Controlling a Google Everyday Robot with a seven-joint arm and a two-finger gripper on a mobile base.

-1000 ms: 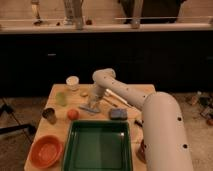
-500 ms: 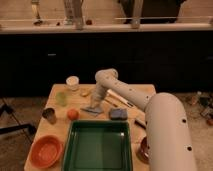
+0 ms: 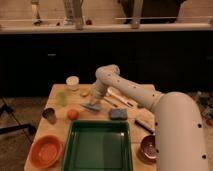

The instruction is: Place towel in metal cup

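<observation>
From where I stand, the green tray [image 3: 97, 123] fills the near middle of the wooden table [image 3: 55, 131], so I place everything from it. The white arm [image 3: 135, 92] comes in from the tray's right side as I look at it and bends down past the tray's far edge. There the gripper [image 3: 94, 101] is raised a little above the tabletop, just beyond the far rim and a little left of its middle. Its fingers are closed together, pinched onto the towel [image 3: 90, 107]. The towel is a thin blue-grey cloth hanging from the gripper tip, close to the tray's far rim but not touching it.

The metal cup [image 3: 49, 115] stands upright off the tray's far left corner, well apart from the towel. The orange ball [image 3: 73, 114] sits between the two. A thicker blue-grey pad [image 3: 118, 114] lies just beyond the tray's far rim toward the right.

Farther back from the tray are a pale green cup [image 3: 62, 98] and, behind it, a white-lidded jar [image 3: 73, 82]. An orange bowl [image 3: 46, 150] sits just beside the tray's left wall, and a dark bowl [image 3: 148, 148] sits beside its right wall, partly behind the arm.
</observation>
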